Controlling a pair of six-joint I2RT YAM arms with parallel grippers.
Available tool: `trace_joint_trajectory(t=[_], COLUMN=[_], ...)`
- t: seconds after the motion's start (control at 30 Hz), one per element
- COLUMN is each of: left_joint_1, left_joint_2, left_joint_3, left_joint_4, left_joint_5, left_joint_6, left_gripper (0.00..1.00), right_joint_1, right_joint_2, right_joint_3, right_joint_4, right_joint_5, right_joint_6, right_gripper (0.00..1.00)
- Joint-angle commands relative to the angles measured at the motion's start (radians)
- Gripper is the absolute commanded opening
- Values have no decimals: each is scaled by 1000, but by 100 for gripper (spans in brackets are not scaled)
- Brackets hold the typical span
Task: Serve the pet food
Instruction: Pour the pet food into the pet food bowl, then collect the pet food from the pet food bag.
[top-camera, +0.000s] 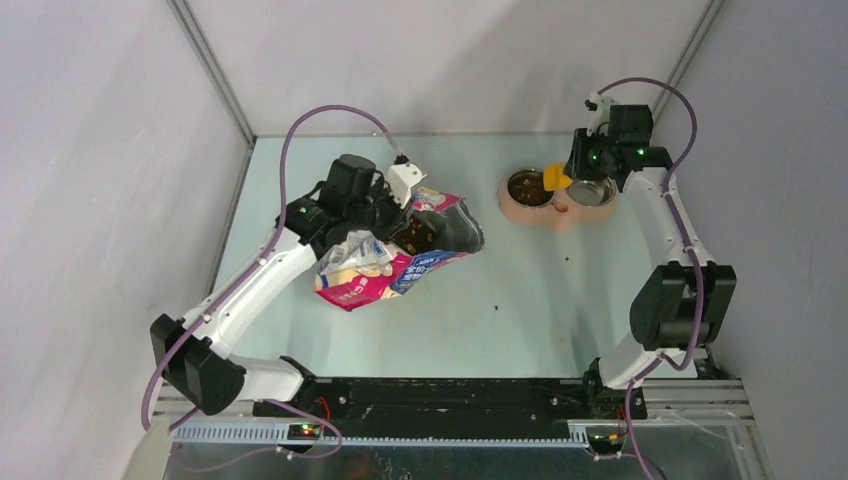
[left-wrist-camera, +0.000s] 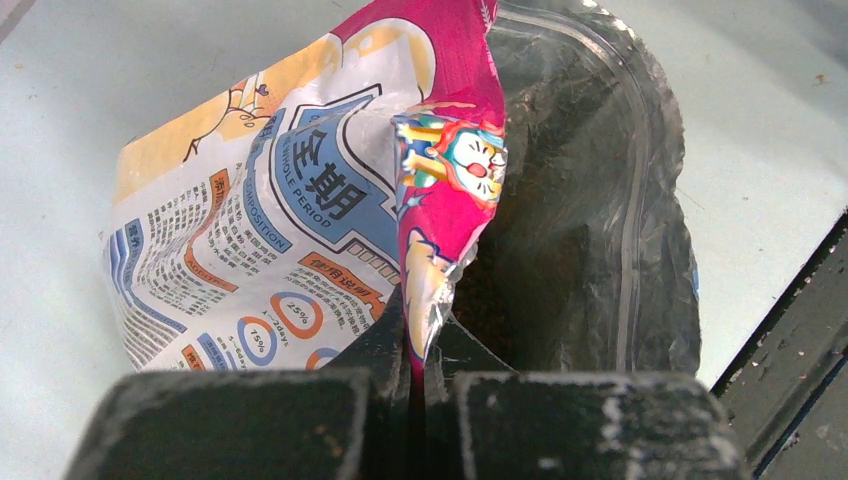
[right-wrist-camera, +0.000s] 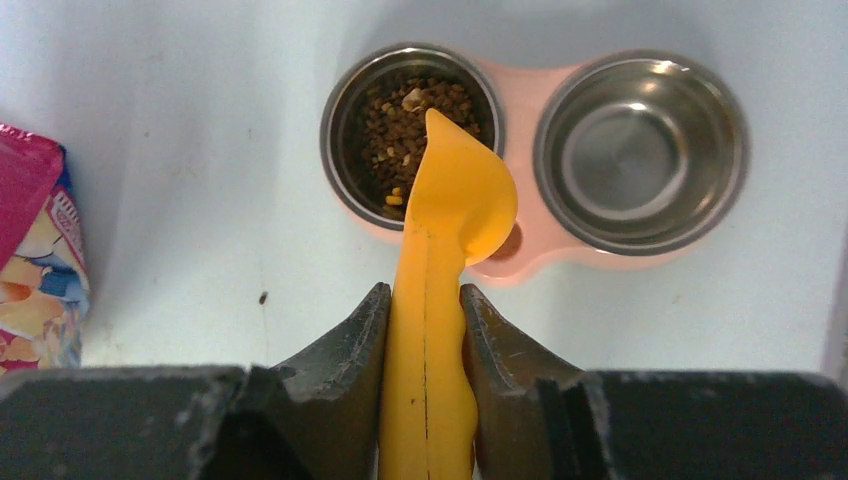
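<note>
Pet food (right-wrist-camera: 400, 135), small dark brown kibble, lies in the left steel cup of a pink double bowl (right-wrist-camera: 520, 258). My right gripper (right-wrist-camera: 424, 290) is shut on the handle of a yellow scoop (right-wrist-camera: 455, 190), whose tip hangs over that cup. From above, the scoop (top-camera: 556, 178) sits between the two cups. The right cup (right-wrist-camera: 640, 150) holds nothing. My left gripper (left-wrist-camera: 420, 315) is shut on the torn pink edge of the printed bag (left-wrist-camera: 300, 200) and holds its mouth open. More dark kibble (left-wrist-camera: 545, 250) shows inside the bag (top-camera: 385, 270).
A few stray pellets (top-camera: 566, 261) lie on the pale green table (top-camera: 520, 320) between the bag and the bowl. Grey walls close in the left, back and right. A black rail (top-camera: 450, 395) runs along the near edge.
</note>
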Motion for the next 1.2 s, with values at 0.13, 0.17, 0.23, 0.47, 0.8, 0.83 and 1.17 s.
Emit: trace_joint_trajectory(t=[0.13,0.17,0.23,0.47,0.8,0.83,1.17], left_joint_1=[-11,-11,-11,-11,-11,-11,-11], left_joint_2=[-68,-69,-70,-64,-51,-51,-47], left_joint_3=[-1,-2,-4,-10,2,3,5], left_joint_4=[22,22,27,40,48,48,47], left_joint_5=[80,78,69,37,-14,-16,-25], left_joint_6=[-8,-8,-10,-24,-37,-38,-37], left_gripper=[0,0,0,0,0,0,0], right_joint_1=[15,15,-3,-69,-17,-5,164], right_joint_2=[-75,-81,-90,-167,-362,-371,-420], right_joint_3=[45,53,87,205,184,165,62], right_joint_4=[20,8,-25,-102,-45,-39,-80], right_joint_5=[143,119,30,-378,-686,-717,-753], right_joint_6=[-94,-92,-65,75,154,160,74], right_gripper=[0,0,0,0,0,0,0])
